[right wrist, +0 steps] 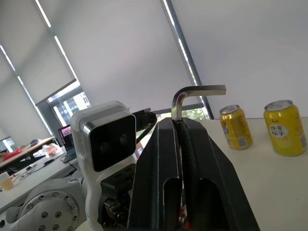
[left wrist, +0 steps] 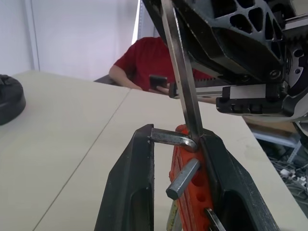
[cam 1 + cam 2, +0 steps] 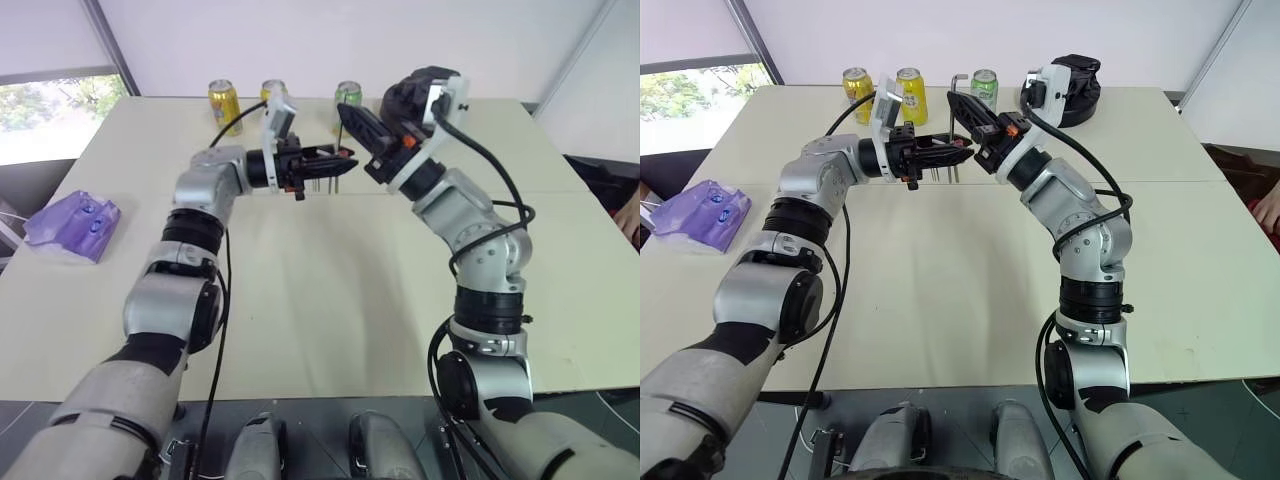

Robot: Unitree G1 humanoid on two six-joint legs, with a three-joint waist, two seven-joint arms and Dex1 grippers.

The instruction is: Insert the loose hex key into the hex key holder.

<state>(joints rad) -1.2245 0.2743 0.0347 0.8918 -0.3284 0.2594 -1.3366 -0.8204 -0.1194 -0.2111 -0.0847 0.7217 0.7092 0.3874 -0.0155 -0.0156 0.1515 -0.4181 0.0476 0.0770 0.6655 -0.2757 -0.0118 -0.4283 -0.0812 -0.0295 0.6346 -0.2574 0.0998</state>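
A: Arms, relative to the hex key holder (image 2: pixel 188 192)?

B: Both raised above the table, meeting at it. Left arm bent at the elbow, forearm reaching across, left gripper (image 3: pixel 958 150) pointing level toward the robot's right, its two black fingers (image 2: pixel 132 192) clamped on the holder.

A: And the right?

B: Right arm folded sharply, forearm rising up and leftward. Right gripper (image 1: pixel 179 126) sits just beside the holder, tilted upward, fingers (image 1: pixel 202 163) pressed together on the loose hex key (image 1: pixel 192 94), whose bent end sticks out past the tips.

A: Spacing?

B: Grippers nearly touching.
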